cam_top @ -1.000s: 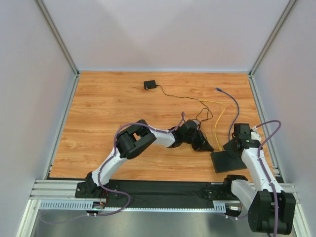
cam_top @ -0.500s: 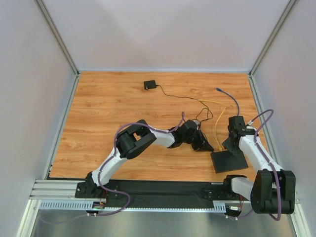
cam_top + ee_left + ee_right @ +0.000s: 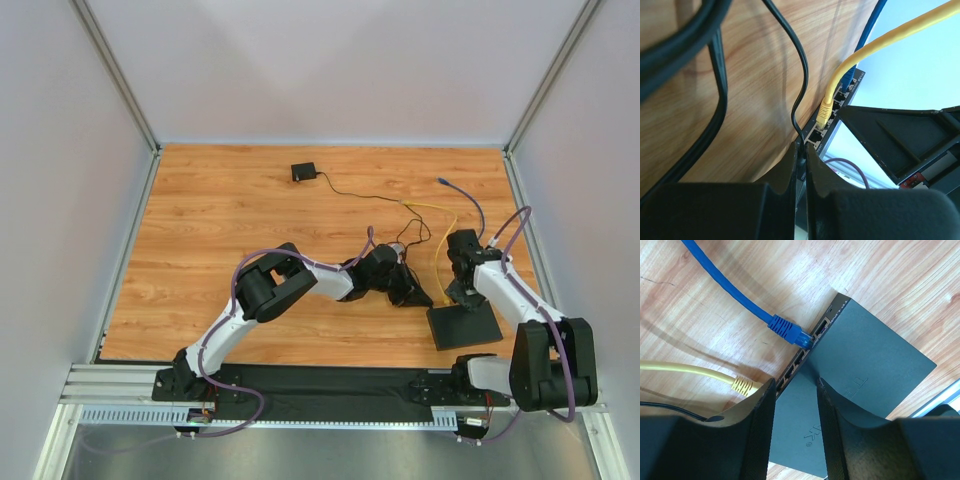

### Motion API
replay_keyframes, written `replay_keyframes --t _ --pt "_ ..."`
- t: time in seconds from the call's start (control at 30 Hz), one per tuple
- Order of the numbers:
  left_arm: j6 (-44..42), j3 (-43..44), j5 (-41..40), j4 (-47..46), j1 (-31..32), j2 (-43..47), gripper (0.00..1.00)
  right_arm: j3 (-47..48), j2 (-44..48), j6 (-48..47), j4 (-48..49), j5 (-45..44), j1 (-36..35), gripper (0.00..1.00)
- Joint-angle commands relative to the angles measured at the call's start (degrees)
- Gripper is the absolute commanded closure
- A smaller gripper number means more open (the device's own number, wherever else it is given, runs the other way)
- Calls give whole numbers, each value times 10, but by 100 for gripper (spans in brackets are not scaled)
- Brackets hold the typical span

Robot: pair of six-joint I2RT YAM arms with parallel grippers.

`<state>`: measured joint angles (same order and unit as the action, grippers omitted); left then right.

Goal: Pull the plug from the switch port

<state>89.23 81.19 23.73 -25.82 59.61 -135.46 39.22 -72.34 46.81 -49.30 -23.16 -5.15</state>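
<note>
Left pincer (image 3: 801, 150) is pinching the black plug (image 3: 802, 165) at ten o'clock of the switch (image 3: 865, 370); the spread right pincer (image 3: 795, 382) slipping risks dragging it.

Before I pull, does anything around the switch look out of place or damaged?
Nothing looks damaged. The flat matte black switch box lies skewed to the wooden table's edge, and the blue cable plugged into it has its far end loose on the wood. The left fingers pinch the thin black cord at its port.
</note>
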Motion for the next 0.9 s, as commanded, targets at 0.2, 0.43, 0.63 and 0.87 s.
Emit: replay_keyframes --t 0.2,0.43,0.63,0.87 --pt "19 -9 5 -32 -7 2 100 -16 -48 -6 5 28 -4 62" --pt "12 -2 -14 -5 -20 11 100 -17 -76 -1 7 23 -27 64" --pt "-38 31 -35 58 -32 19 100 -13 -95 -12 13 29 -30 65" --pt "-70 40 -22 43 -52 9 100 -15 -93 -15 18 32 -33 66"
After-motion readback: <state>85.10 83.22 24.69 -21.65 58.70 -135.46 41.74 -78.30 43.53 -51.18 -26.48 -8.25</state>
